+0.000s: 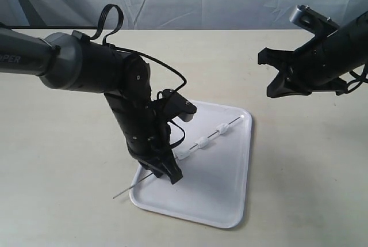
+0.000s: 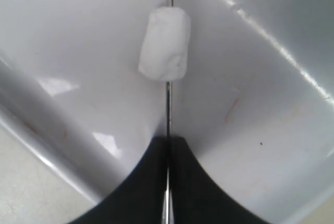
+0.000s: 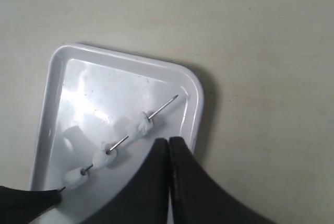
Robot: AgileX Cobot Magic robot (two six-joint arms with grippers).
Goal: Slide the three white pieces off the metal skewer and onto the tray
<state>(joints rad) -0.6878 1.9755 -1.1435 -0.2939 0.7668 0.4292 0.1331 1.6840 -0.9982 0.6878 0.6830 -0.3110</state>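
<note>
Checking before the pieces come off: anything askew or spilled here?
Nothing spilled or damaged. The three white pieces sit threaded on the metal skewer, which the left gripper pinches over the tray. Only the skewer's bare end pokes past the rim.

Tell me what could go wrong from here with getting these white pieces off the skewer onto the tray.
1. The left gripper pinches the metal skewer near one end only, so pushing on the white pieces could make the thin rod swivel or slip.
2. The skewer's free tip lies near the low rim of the tray, so a piece pushed off quickly might roll over it onto the table.
</note>
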